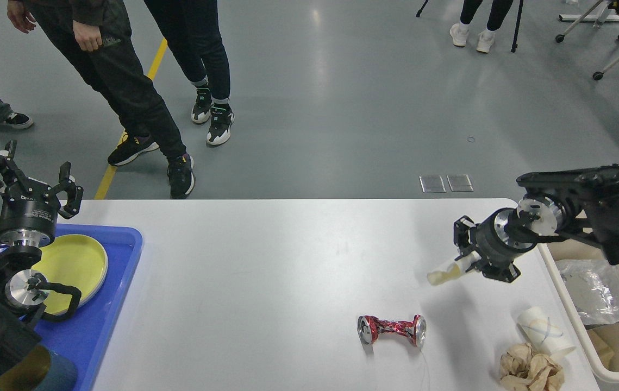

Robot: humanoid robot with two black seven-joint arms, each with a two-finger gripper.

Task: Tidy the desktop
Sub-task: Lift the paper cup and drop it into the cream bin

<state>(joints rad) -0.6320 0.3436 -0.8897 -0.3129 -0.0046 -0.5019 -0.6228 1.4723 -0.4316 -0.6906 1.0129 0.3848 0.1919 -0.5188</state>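
White and smooth, the desktop [266,271] fills the lower middle of the frame, and litter is gathered at its lower right: a crushed red can [392,329], a tipped white paper cup [545,331] and a ball of brown crumpled paper [530,370]. At the right, the right gripper [464,255] is seen above the tabletop with a small cream-coloured piece of rubbish [442,276] pinched between its fingers, the piece hanging toward the left. The step in hand is judged to be the carrying of this piece to the beige bin [575,326] at the right edge of the frame, where a clear plastic bag [594,290] already lies. For the next move, the arm must be swung rightward over the bin wall before the fingers are released. At the left edge, the left gripper [29,179] is held upward with fingers spread and nothing in them, above a blue tray [119,282] with a yellow plate [78,266].
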